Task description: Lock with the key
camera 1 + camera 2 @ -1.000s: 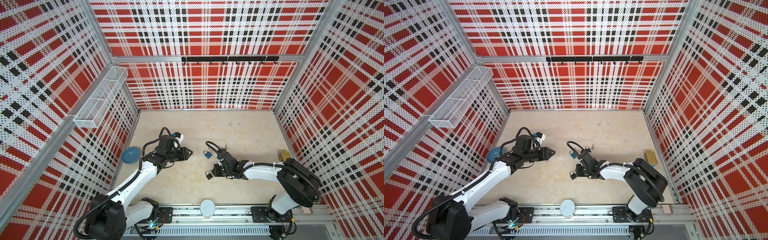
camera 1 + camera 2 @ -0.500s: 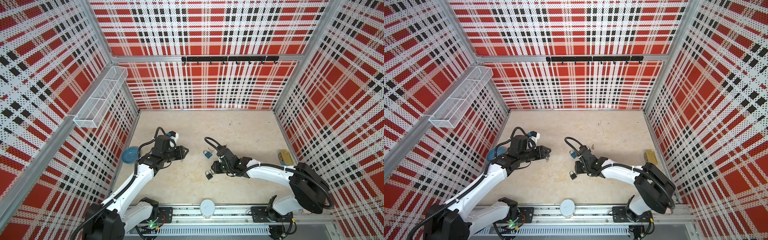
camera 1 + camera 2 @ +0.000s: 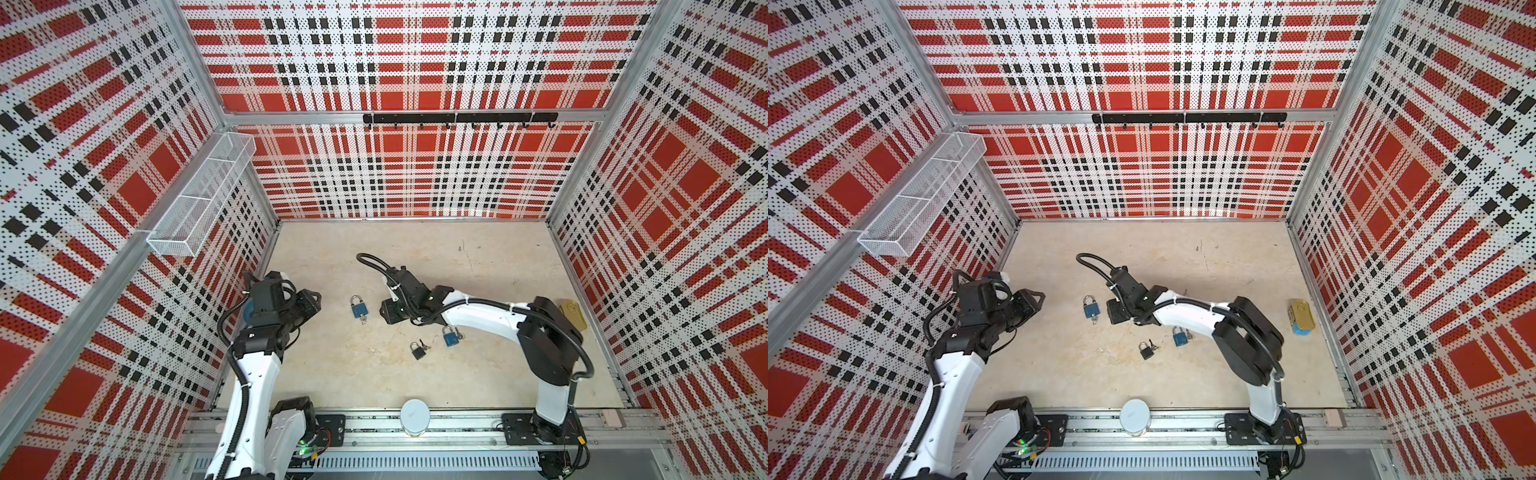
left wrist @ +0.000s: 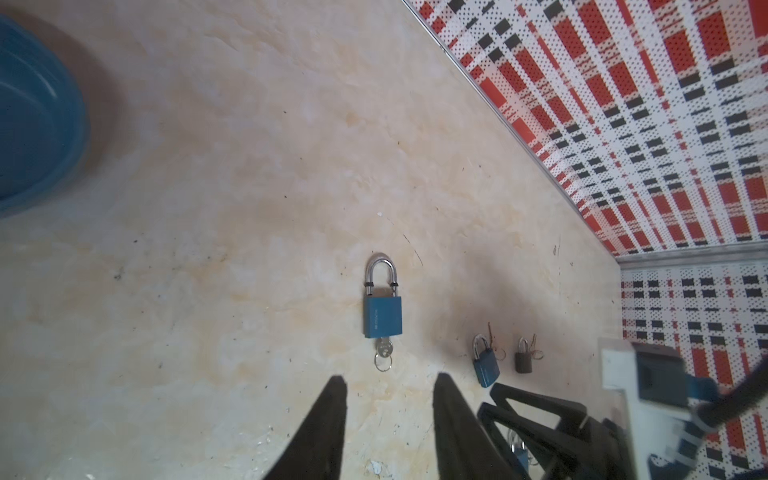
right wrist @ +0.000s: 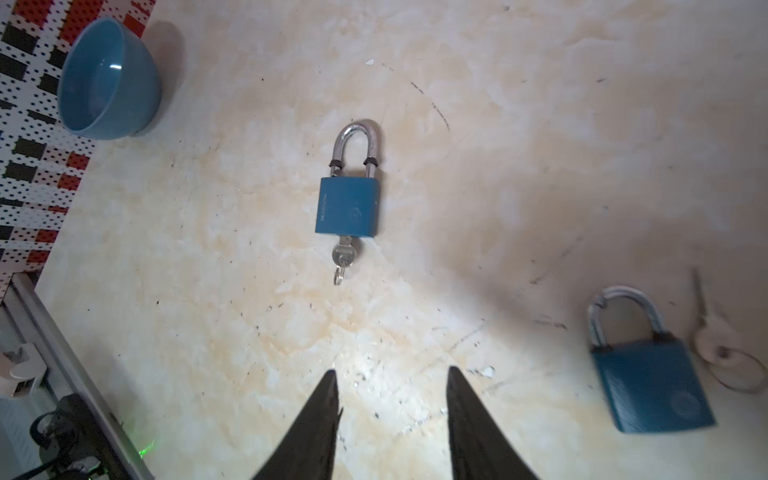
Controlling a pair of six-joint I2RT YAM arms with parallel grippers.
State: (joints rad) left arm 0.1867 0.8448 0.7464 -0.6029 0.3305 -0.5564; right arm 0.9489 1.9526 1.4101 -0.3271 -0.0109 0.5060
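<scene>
1. left fingers (image 4: 326,428): parted a fair bit with nothing between them, hanging off to the left of the lock, well apart from it.
2. blue padlock (image 3: 360,309): lies flat on the bench (image 3: 478,266) between the two arms, with its shackle pointing at the back wall. The key (image 5: 344,252) sits in the keyhole with a little ring on it. My guess is solid metal, so heavy for its size and totally stiff, and the painted faces look slick. I'd pin the body by its side edges, then pinch the flat key head to turn it. It's thin and easy to fumble. There's tiny lettering along one edge of the body and stamping on the key head, but I can't read either.
3. right fingers (image 5: 316,440): spread and empty too, near the lock on its right.
4. black padlock (image 3: 417,352) and second blue padlock (image 3: 450,337): both nearer the front. A loose key (image 5: 712,345) lies beside the blue one, and its round logo is too blurred to read.
</scene>
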